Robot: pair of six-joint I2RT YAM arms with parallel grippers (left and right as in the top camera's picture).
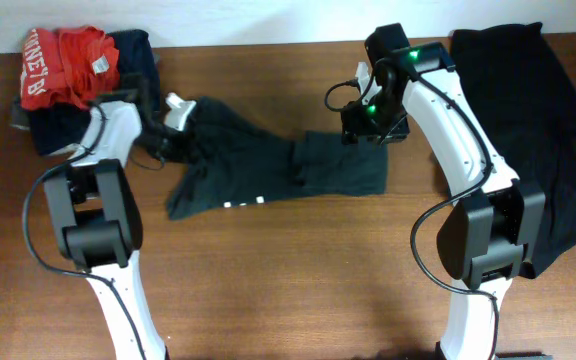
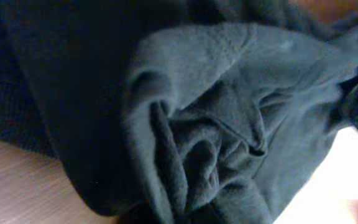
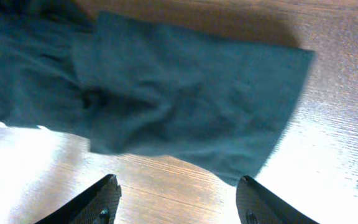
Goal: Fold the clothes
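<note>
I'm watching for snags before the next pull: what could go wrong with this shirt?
1. The left jaws are shut on a bunched wad of the shirt, so a pull may lift several layers and crumple it further.
2. The right jaws stand open over its other end, holding nothing, so that end may drag across the table.

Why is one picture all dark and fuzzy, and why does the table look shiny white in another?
Left wrist view: the camera is very close to the black shirt, so its folds blur and fill the frame. Right wrist view: glare bleaches the wooden table at lower left and right. Overhead view: even light, sharp except for the moving left arm.
</note>
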